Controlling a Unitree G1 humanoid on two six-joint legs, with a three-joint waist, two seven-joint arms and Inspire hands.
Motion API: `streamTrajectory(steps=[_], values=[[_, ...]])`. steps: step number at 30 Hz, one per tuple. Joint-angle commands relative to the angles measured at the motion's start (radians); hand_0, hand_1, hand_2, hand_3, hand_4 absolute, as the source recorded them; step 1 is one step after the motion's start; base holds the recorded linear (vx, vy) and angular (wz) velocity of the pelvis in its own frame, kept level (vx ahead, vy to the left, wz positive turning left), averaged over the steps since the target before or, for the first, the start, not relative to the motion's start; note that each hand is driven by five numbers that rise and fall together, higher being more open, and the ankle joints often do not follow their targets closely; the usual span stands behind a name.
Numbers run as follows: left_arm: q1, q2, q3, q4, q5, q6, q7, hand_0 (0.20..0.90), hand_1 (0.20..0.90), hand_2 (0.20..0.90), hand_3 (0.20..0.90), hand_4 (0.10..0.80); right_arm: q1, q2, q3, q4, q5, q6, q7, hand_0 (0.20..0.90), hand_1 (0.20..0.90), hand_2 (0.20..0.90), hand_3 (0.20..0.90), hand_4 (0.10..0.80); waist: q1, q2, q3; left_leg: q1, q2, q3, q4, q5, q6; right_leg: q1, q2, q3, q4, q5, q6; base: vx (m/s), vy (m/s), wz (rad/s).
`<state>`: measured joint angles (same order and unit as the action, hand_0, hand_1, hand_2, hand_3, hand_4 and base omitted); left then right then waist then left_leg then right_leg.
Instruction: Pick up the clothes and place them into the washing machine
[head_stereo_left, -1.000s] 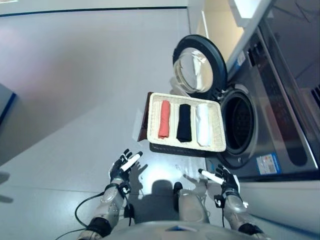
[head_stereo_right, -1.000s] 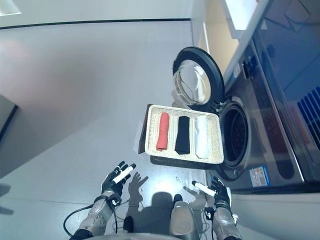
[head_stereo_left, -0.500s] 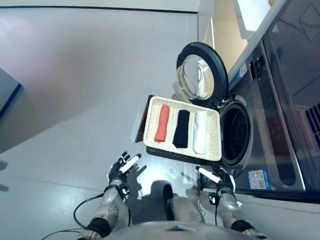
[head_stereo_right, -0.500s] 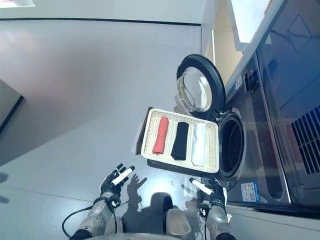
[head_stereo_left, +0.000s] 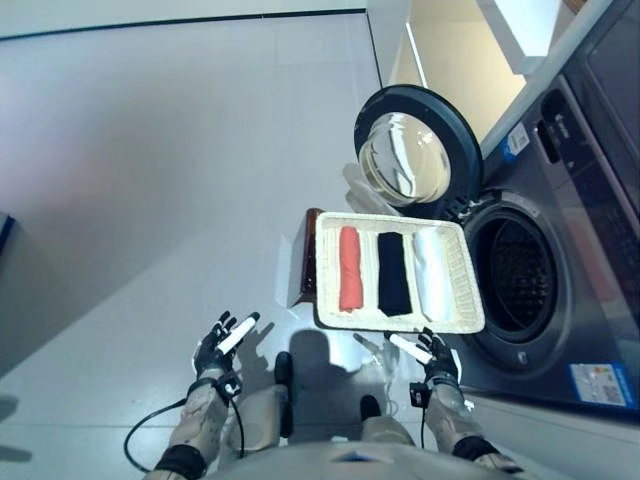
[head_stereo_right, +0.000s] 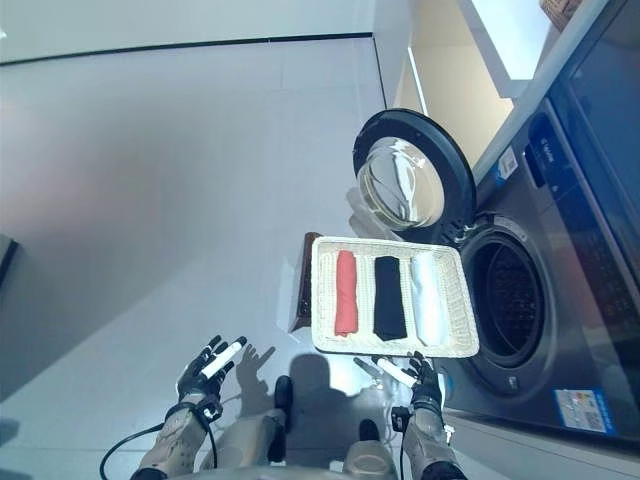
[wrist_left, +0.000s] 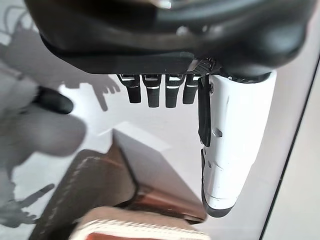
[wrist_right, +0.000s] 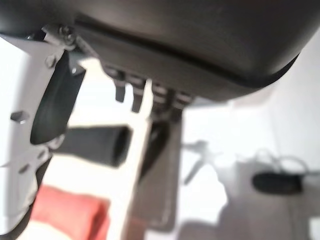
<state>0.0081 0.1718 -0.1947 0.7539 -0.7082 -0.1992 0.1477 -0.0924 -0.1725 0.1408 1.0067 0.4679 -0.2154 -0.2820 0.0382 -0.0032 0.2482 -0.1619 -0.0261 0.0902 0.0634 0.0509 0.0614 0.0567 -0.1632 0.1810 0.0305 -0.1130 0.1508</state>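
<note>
Closest in, both hands are hanging low over the pale, glossy floor (head_stereo_left: 150, 180). The left hand (head_stereo_left: 217, 347) is sitting off to the left with its dark fingers spread straight and the white-covered thumb sticking out, gripping nothing. The right hand (head_stereo_left: 430, 358) is hovering right at the near edge of the basket (head_stereo_left: 400, 322), fingers also relaxed and straight, white thumb pointing toward the rim, and it's holding nothing either (can't tell whether it's actually touching the wicker).

Just past the hands, that basket is a shallow, cream, rectangular woven tray with a ribbed rim, resting on a dark brown boxy stand (head_stereo_left: 305, 262) that's poking out on its left side. Inside it, three rolled clothes are lying side by side like little logs, with gaps between them: a coral-red roll (head_stereo_left: 349, 267) on the left, a black roll (head_stereo_left: 393, 272) in the middle and a white roll (head_stereo_left: 433, 274) on the right. Each one's long axis is running near-to-far, away from the robot, parallel to the basket's short sides.

Right beside the basket, the grey metal washing machine (head_stereo_left: 590, 250) is showing its round dark drum opening (head_stereo_left: 518, 272), perforated inside. Furthest back, its circular door (head_stereo_left: 412, 158) is standing swung open, black ring with a domed glass window.
</note>
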Motion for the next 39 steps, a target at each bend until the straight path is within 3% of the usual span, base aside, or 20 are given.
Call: streamTrajectory(steps=[1,5,7,8,13,19,23,27,29,32,35,38,39], values=[[0.002,-0.001,0.001,-0.071,0.004,-0.072,-0.001,0.9,0.9,0.9,0.9,0.8,-0.032,-0.062,0.003,-0.065,-0.029,-0.056,-0.011,0.9,0.9,0.9,0.9,0.8,-0.005,-0.018,-0.105,-0.145,0.056,-0.011,0.014,0.099,-0.074,0.076,0.014,0.015,0.101,0.11,0.011,0.173,0.15,-0.31],[-0.016,0.007,-0.008,-0.085,0.01,-0.071,0.007,0.9,0.9,0.9,0.9,0.8,-0.042,-0.058,-0.003,-0.07,-0.023,-0.048,-0.009,0.9,0.9,0.9,0.9,0.8,-0.012,-0.023,-0.121,-0.107,0.017,0.009,0.021,0.04,-0.044,0.04,-0.034,-0.008,0.194,0.26,0.042,0.168,0.151,-0.22],[-0.017,0.006,-0.01,-0.093,0.006,-0.069,0.01,0.9,0.9,0.9,0.9,0.8,-0.05,-0.06,0.004,-0.082,-0.03,-0.045,-0.01,0.9,0.9,0.9,0.9,0.8,-0.018,-0.015,-0.113,-0.077,0.002,0.008,0.024,0.011,-0.027,0.0,-0.046,-0.026,0.272,0.333,0.033,0.158,0.178,-0.12],[-0.016,0.007,-0.003,-0.101,-0.005,-0.067,0.009,0.9,0.9,0.9,0.9,0.8,-0.06,-0.06,0.008,-0.098,-0.031,-0.045,-0.012,0.9,0.9,0.9,0.9,0.8,-0.025,-0.005,-0.095,-0.054,-0.004,0.001,0.036,-0.011,-0.009,-0.039,-0.053,-0.046,0.341,0.379,0.014,0.156,0.182,-0.03],[0.01,0.021,0.003,-0.129,-0.005,-0.056,0.003,0.9,0.9,0.9,0.9,0.8,-0.061,-0.068,0.015,-0.142,-0.041,-0.035,-0.01,0.9,0.9,0.9,0.9,0.8,-0.035,0.01,-0.048,-0.041,-0.002,-0.018,0.057,-0.04,0.007,-0.115,-0.083,-0.093,0.396,0.409,0.009,0.091,0.067,-0.01],[-0.007,0.025,0.01,-0.117,-0.018,-0.065,0.01,0.9,0.9,0.9,0.9,0.8,-0.096,-0.08,0.013,-0.16,-0.045,-0.036,-0.027,0.9,0.9,0.9,0.9,0.8,-0.057,0.005,-0.005,-0.054,0.019,-0.034,0.061,-0.09,-0.038,-0.241,-0.152,-0.186,0.125,0.28,0.029,0.113,-0.083,-0.06],[-0.032,0.018,0.017,-0.084,-0.023,-0.068,0.017,0.9,0.9,0.9,0.9,0.8,-0.12,-0.077,0.015,-0.15,-0.047,-0.035,-0.036,0.9,0.9,0.9,0.9,0.8,-0.079,-0.003,0.025,-0.013,0.028,-0.065,0.066,-0.138,-0.063,-0.3,-0.177,-0.199,0.002,0.311,0.049,0.204,-0.133,0.11],[-0.054,0.011,0.017,-0.074,-0.028,-0.074,0.033,0.9,0.9,0.9,0.9,0.8,-0.128,-0.082,0.014,-0.162,-0.06,-0.029,-0.045,0.9,0.9,0.9,0.9,0.8,-0.112,-0.008,0.049,0.063,0.051,-0.111,0.056,-0.179,-0.099,-0.369,-0.201,-0.157,-0.049,0.391,0.085,0.292,-0.187,0.49],[-0.061,0.011,0.013,-0.07,-0.026,-0.078,0.035,0.9,0.9,0.9,0.9,0.8,-0.123,-0.087,0.01,-0.173,-0.064,-0.032,-0.048,0.9,0.9,0.9,0.9,0.8,-0.133,-0.014,0.058,0.12,0.081,-0.151,0.025,-0.192,-0.118,-0.412,-0.18,-0.113,-0.031,0.4,0.1,0.357,-0.283,0.63],[-0.06,0.005,0.011,-0.076,-0.028,-0.076,0.033,0.9,0.9,0.9,0.9,0.8,-0.103,-0.082,0.003,-0.17,-0.065,-0.034,-0.045,0.9,0.9,0.9,0.9,0.8,-0.122,-0.021,0.057,0.14,0.107,-0.167,0.012,-0.186,-0.137,-0.403,-0.167,-0.198,0.01,0.361,0.096,0.113,-0.18,-0.16],[-0.09,-0.018,-0.005,-0.068,-0.044,-0.082,0.037,0.9,0.9,0.9,0.9,0.8,-0.119,-0.106,0.017,-0.158,-0.067,-0.042,-0.049,0.9,0.9,0.9,0.9,0.8,-0.139,-0.009,0.06,0.132,0.146,-0.179,0.009,-0.15,-0.159,-0.402,-0.139,-0.203,0.048,0.336,0.078,0.081,-0.225,0.26],[-0.125,-0.034,-0.039,-0.058,-0.024,-0.077,0.032,0.9,0.9,0.9,0.9,0.8,-0.119,-0.124,-0.008,-0.145,-0.044,-0.06,-0.067,0.9,0.9,0.9,0.9,0.8,-0.157,0.013,0.059,0.114,0.175,-0.145,-0.022,-0.11,-0.173,-0.393,-0.142,-0.232,0.052,0.309,0.067,0.046,-0.15,0.4],[-0.142,-0.037,-0.066,-0.055,-0.018,-0.076,0.027,0.9,0.9,0.9,0.9,0.8,-0.119,-0.129,-0.023,-0.133,-0.028,-0.067,-0.078,0.9,0.9,0.9,0.9,0.8,-0.171,0.029,0.059,0.106,0.189,-0.102,-0.043,-0.081,-0.178,-0.39,-0.152,-0.248,0.061,0.297,0.066,0.03,-0.021,0.47]])
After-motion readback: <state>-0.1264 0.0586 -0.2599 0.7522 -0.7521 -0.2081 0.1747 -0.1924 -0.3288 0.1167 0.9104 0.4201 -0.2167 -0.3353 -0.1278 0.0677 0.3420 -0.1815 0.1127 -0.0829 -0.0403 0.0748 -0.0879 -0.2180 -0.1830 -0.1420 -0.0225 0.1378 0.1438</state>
